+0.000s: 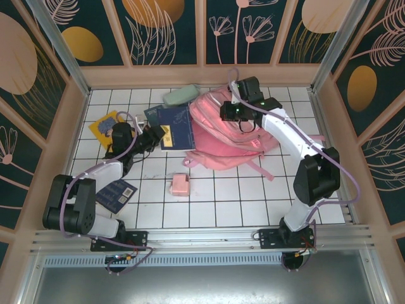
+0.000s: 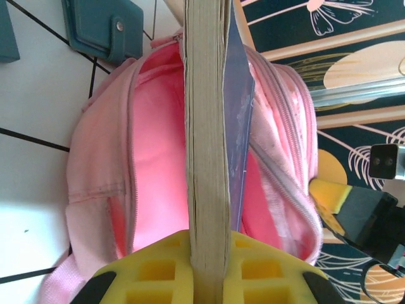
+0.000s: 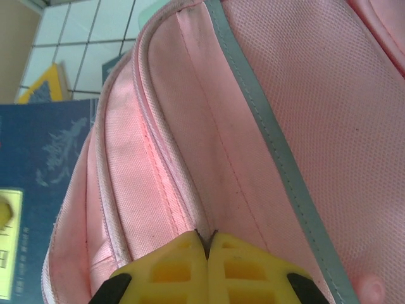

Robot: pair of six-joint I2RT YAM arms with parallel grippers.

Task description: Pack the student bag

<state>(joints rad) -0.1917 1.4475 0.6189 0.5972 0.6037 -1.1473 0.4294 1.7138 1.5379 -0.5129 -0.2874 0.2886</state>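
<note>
1. The counter (image 1: 228, 196) is a white tiled top. The student bag (image 1: 215, 136) lies on its side towards the back, right of middle, with its mouth facing left.
2. From the left wrist the student bag (image 2: 152, 158) gapes open, zip undone and pink lining showing. The right arm (image 1: 297, 142) reaches over it. The right jaws are pressed together on a thin fold of its fabric by a seam (image 3: 266, 126), which I take to be holding the mouth up.
3. The blue book (image 1: 176, 126) sits just left of the bag's opening. The left jaws pinch it across its thickness, so its page edge (image 2: 207, 158) runs straight at the pink lining. I can't tell whether its far end has crossed the rim.
4. My reading is that loading the book is the step in hand. Next, the left arm (image 1: 101, 171) needs to slide the book deeper along the bag's length and let go only once it is well inside. Meanwhile the right side needs to keep the rim lifted so a cover corner doesn't snag the zip.
5. Other things wait on the counter: a yellow book (image 1: 104, 125) at the left, a dark notebook (image 1: 118, 193) nearer the arms, and a pale green pouch (image 1: 180, 95) at the back.
6. A small pink box (image 1: 180, 185) sits alone near the middle, well apart from the bag.
</note>
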